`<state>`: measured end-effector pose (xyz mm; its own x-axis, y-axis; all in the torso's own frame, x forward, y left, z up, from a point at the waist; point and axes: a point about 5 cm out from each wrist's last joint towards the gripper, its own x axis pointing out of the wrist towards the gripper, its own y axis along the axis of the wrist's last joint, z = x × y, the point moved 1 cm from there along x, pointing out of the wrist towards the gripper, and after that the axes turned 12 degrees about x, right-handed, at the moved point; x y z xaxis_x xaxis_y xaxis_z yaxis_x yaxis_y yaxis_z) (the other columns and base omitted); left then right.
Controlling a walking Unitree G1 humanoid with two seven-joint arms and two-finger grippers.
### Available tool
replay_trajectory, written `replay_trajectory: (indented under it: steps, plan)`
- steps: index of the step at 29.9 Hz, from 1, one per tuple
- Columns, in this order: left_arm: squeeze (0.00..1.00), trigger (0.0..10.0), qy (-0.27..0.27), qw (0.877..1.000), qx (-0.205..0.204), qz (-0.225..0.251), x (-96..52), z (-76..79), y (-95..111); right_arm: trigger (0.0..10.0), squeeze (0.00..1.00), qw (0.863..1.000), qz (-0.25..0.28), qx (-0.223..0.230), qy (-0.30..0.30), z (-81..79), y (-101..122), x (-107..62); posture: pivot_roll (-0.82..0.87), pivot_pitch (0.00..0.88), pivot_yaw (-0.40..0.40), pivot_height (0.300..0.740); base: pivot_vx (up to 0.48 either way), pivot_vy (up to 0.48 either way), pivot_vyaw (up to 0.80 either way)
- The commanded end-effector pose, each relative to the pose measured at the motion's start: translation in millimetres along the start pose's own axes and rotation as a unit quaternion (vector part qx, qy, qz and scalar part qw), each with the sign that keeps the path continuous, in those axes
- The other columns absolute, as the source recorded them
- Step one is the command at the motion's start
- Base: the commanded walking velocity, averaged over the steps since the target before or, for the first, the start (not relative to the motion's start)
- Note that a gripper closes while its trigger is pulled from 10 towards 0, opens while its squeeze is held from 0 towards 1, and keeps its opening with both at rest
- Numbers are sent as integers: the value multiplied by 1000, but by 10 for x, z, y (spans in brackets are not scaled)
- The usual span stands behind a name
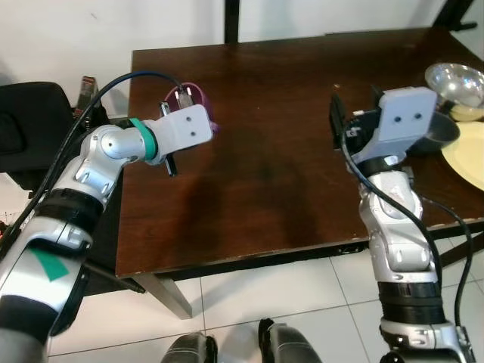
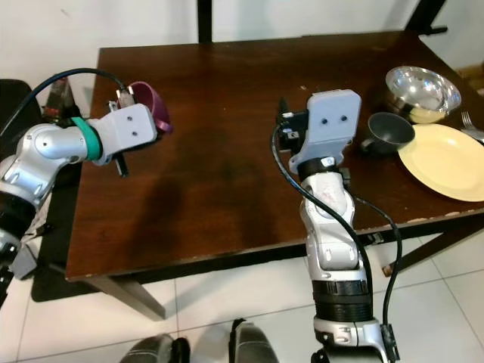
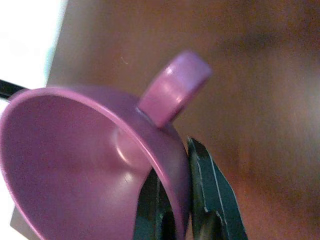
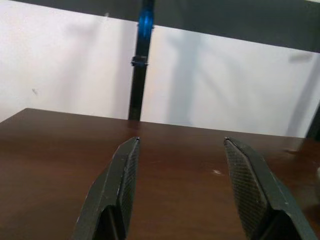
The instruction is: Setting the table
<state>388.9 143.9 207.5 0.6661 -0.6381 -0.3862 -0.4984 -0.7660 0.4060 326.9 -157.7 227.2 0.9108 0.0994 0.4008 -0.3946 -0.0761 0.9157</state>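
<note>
Left wrist view, nearest detail: your left gripper is clamped on the rim of the purple mug, one finger inside the wall and one outside, the handle jutting away from the fingers toward the dark wooden table. From the head views, you hold that mug in the air over the table's left edge, tipped on its side. Your right gripper hovers mid-table with its fingers spread wide on nothing. Farther right lie the grey cup, the yellow plate and, behind them, the steel bowl. Judged from this layout, the setting lies well to the right of the mug, nearer your right arm, so the mug must be carried across the table.
</note>
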Motion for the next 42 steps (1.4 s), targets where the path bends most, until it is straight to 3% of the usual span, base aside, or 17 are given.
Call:
replay_trajectory:
  steps: [1,3,4,5,9,13,15,21,22,23,24,28,36,37,41,42]
  plan:
    - [51,10000,-43,999,20,-11,15,3,-14,10000,0,1000,-1,2,23,-99,-18,29,10,75,82,740,0,0,0]
    - [51,10000,-65,997,31,-17,26,-8,-12,10000,0,999,-2,2,33,-146,-23,41,11,83,82,740,0,0,0]
    - [55,10000,-102,992,63,-34,35,-13,-26,10000,0,999,-3,2,47,-215,-40,57,12,92,81,740,0,0,0]
    - [55,10000,-102,992,63,-34,35,-13,-26,10000,0,999,-3,2,47,-215,-40,57,12,92,81,740,0,0,0]
    - [39,10000,-140,980,131,-56,59,-29,-9,10000,0,999,-5,8,51,-258,-52,67,22,108,79,740,0,0,0]
    - [55,10000,-154,976,147,-55,82,-26,12,10000,0,999,-5,11,49,-259,-57,67,20,116,80,740,0,0,0]
    - [204,10000,-173,969,164,-60,98,-3,10,10000,0,999,-6,14,46,-268,-58,57,16,122,80,740,0,0,0]
    - [227,10000,-191,963,181,-59,118,25,14,10000,0,999,-8,15,45,-267,-67,45,8,125,79,740,0,0,0]
    - [678,10000,-193,962,184,-58,124,23,22,10000,0,999,-8,14,44,-258,-68,41,8,125,79,740,0,0,0]
    - [678,10000,-193,962,184,-58,124,23,22,10000,0,999,-8,14,44,-258,-68,41,8,125,79,740,0,0,0]
    - [1000,10000,-192,962,187,-58,132,19,31,10000,0,999,-8,14,41,-245,-67,41,8,122,81,740,0,0,0]
    - [1000,10000,-181,964,188,-55,151,-3,54,10000,0,999,-6,14,36,-223,-61,52,8,118,82,740,0,0,0]
    - [1000,10000,-128,975,179,-24,110,-213,162,10000,0,999,-2,17,35,-224,-59,88,15,97,74,740,0,0,0]
    - [0,10000,-122,978,167,-7,72,-262,190,10000,0,999,-1,17,35,-225,-54,93,19,91,72,740,0,0,0]
    - [0,10000,-114,984,133,36,-20,-345,241,10000,0,999,1,18,34,-226,-44,99,26,81,73,740,0,0,0]
    - [0,10000,-113,986,103,69,-97,-377,259,10000,0,999,4,20,33,-229,-33,100,31,77,76,740,0,0,0]
